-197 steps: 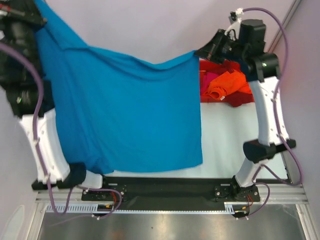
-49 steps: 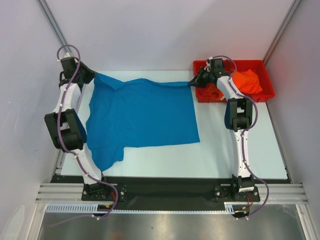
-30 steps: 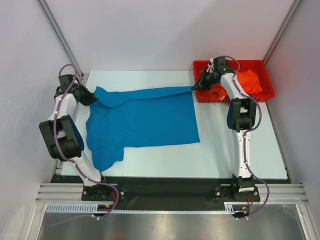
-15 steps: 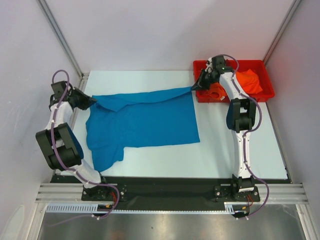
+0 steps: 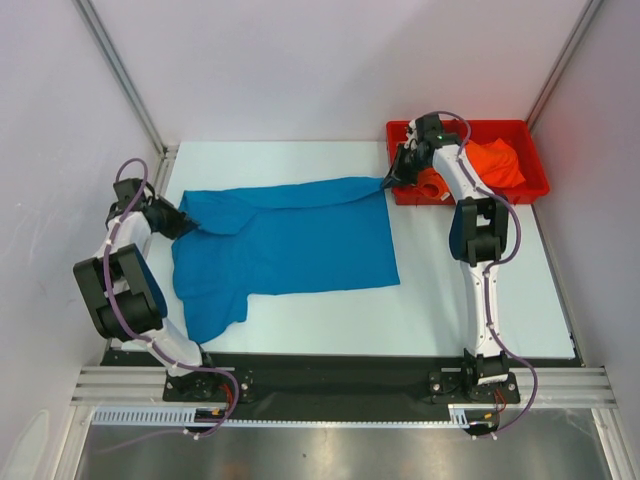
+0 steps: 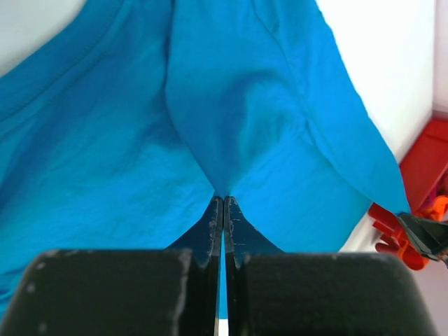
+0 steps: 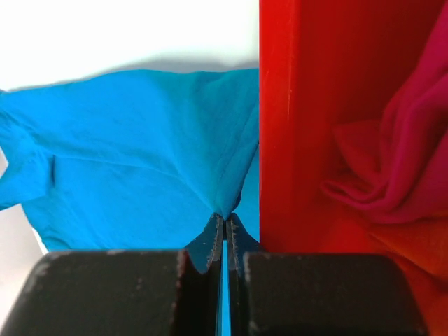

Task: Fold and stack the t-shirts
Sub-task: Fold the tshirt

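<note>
Where the table [image 5: 330,320] lies nearest the arm bases, one flap of the teal-blue t-shirt [image 5: 290,245] reaches toward the near left edge. The rest of it spreads flat across the left half of the surface. Farther back, the left gripper [image 5: 183,224] is pressed together on a pinch of the shirt's left edge, and the cloth tents out from its tips in the wrist view. At the shirt's far right corner, the right gripper [image 5: 386,181] is likewise clamped on the fabric, just beside the outer wall of the red bin [image 5: 515,197]. Inside the bin lie an orange t-shirt [image 5: 495,165] and a magenta-pink t-shirt [image 7: 399,154].
</note>
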Available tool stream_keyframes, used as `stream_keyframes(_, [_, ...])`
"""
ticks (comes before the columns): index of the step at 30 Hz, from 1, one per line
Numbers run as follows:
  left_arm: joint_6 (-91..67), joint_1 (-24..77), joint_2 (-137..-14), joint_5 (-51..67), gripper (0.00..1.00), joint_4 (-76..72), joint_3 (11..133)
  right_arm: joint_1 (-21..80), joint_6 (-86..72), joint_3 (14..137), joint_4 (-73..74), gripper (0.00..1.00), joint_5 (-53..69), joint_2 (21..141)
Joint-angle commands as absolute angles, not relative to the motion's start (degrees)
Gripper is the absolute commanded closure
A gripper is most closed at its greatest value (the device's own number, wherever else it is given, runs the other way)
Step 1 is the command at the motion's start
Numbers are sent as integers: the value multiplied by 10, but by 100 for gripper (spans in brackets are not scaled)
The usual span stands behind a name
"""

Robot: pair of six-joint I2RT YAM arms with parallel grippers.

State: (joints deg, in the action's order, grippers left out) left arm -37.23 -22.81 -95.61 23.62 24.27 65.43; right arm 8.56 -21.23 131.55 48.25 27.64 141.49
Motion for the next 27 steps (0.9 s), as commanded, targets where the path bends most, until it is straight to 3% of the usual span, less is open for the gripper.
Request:
stream_keyframes(1, [-352, -233, -947, 214, 100, 250, 655, 90, -192, 1315, 494, 99, 253, 1365])
stream_keyframes(10, [-350, -243, -898, 181, 100, 253, 679, 88, -190, 1350, 505, 100, 251, 1371])
stream_keyframes(27, [-346, -253, -891, 181, 100, 259, 661, 98, -184, 1291, 548, 100, 218, 1349])
